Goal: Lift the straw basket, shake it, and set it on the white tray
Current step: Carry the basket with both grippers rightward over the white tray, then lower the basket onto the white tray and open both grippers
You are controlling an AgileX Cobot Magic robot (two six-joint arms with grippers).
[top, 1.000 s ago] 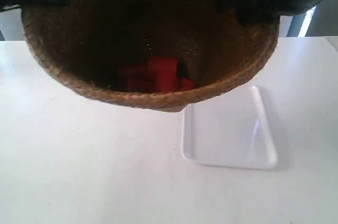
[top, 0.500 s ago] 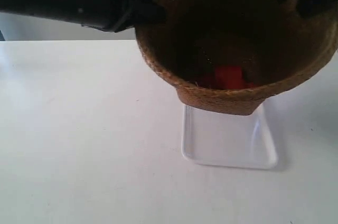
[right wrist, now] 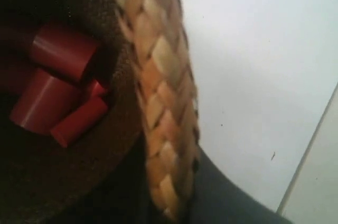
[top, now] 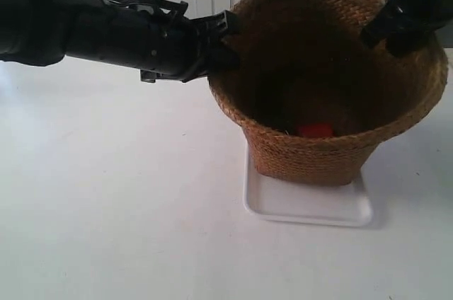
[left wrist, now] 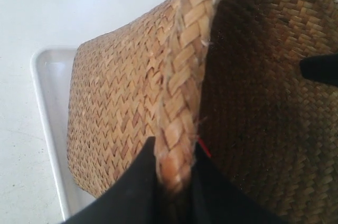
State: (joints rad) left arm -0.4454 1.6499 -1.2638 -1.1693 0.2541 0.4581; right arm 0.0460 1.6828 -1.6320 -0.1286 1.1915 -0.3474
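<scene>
On your table (top: 106, 229), the basket (top: 311, 158) sits low over the tray (top: 311, 209), touching it or not you cannot tell, while your left gripper (left wrist: 174, 152) and right gripper (right wrist: 171, 187) each pinch its rim, with small red pieces (top: 315, 130) down inside.

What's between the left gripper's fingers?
The straw basket's braided rim, pinched by the left gripper, one finger on each side; left wrist view.
</scene>
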